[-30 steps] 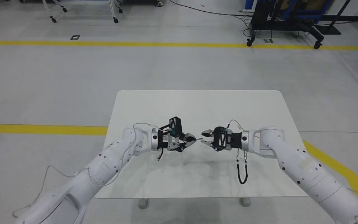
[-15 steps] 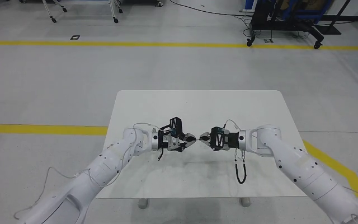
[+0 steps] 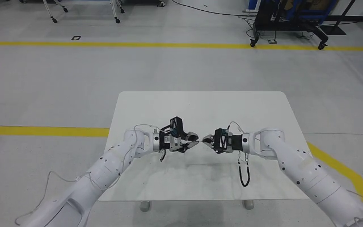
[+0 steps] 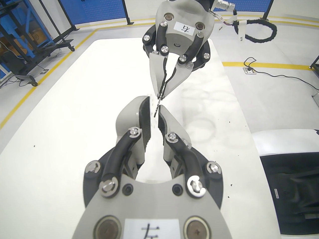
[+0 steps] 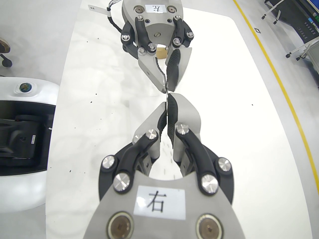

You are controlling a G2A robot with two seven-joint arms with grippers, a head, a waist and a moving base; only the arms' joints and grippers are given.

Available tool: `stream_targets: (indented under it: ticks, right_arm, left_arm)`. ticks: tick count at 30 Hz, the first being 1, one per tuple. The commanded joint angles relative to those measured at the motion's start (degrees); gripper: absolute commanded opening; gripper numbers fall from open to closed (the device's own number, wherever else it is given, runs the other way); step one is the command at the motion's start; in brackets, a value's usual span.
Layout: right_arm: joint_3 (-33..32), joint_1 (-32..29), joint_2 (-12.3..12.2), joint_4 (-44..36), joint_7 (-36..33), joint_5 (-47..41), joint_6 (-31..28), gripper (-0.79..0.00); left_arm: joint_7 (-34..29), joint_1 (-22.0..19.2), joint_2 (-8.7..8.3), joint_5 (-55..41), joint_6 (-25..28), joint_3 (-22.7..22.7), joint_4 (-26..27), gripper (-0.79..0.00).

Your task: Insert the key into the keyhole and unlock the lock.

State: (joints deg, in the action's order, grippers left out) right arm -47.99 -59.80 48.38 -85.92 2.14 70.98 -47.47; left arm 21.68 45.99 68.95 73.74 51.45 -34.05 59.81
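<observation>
Jaws clamped on the key [image 4: 157, 105], the right gripper [image 5: 167, 101] is apparently taking it from between the parting jaws of the left gripper [image 4: 154, 115], which is letting go.

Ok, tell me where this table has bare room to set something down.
The far half of the table, beyond both arms, is bare. The near middle strip between the arms is free too. Crowded: the centre, where the left gripper and right gripper meet at the key, and under the cable loop.
</observation>
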Motion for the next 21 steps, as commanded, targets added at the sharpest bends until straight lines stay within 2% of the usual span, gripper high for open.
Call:
stream_targets:
  ticks: [1, 7, 12, 16, 21]
  right_arm:
    - [-0.35, -0.25, 0.03, 0.21, 0.73, 0.17, -0.08, -0.785]
    - [-3.56, -2.14, -0.57, 1.65, 6.58, 0.52, -0.75, -0.785]
    - [-7.61, -4.06, -1.37, 4.28, 14.92, 0.28, -2.04, -0.785]
    - [-10.18, -5.22, -1.94, 4.84, 22.25, 4.07, -2.69, -0.785]
    - [-10.38, -5.43, -2.01, 4.69, 23.4, 5.34, -2.52, -0.785]
  left_arm:
    - [0.42, 0.23, 0.0, -0.03, -0.06, -0.43, 0.2, 0.0]
    - [4.89, 1.54, -1.19, 1.81, -0.17, -3.57, 1.64, 0.0]
    - [3.36, 2.98, -3.11, 4.58, -2.74, -8.12, 5.48, 0.0]
    - [-0.06, 6.59, -5.03, 1.83, -3.3, -13.3, 9.47, 0.0]
    - [-0.06, 6.59, -5.03, 1.83, -3.3, -13.3, 9.47, 0.0]
